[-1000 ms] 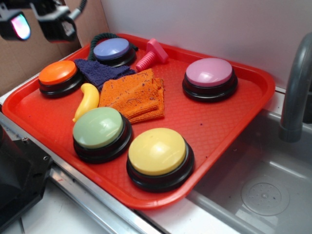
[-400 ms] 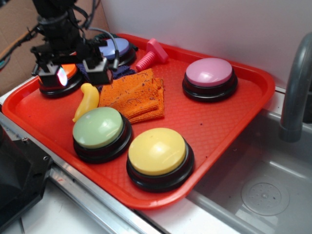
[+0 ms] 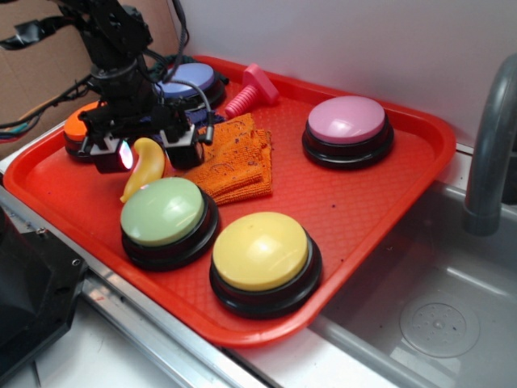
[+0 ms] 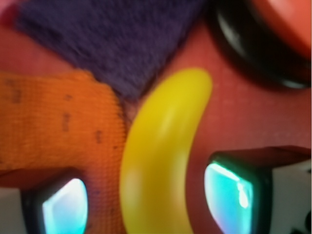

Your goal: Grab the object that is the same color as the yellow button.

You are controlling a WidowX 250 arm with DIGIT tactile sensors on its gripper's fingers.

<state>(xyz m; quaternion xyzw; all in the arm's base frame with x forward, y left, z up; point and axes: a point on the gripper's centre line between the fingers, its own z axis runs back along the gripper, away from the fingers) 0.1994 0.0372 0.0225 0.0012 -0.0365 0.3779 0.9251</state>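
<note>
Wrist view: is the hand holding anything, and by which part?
Nothing held. The open hand straddles the small glossy yellow plastic banana at its middle, fingers apart.

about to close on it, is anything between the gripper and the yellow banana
Nothing visible. The open gripper straddles the banana, one finger pad on each side. The orange cloth lies right beside it, under the left pad, and might get pinched.

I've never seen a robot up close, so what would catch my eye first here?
Probably the black gripper at the tray's left end, its open fingers on either side of a small yellow banana. Next, the big domed buttons: yellow and green at the front, pink at the back.
</note>
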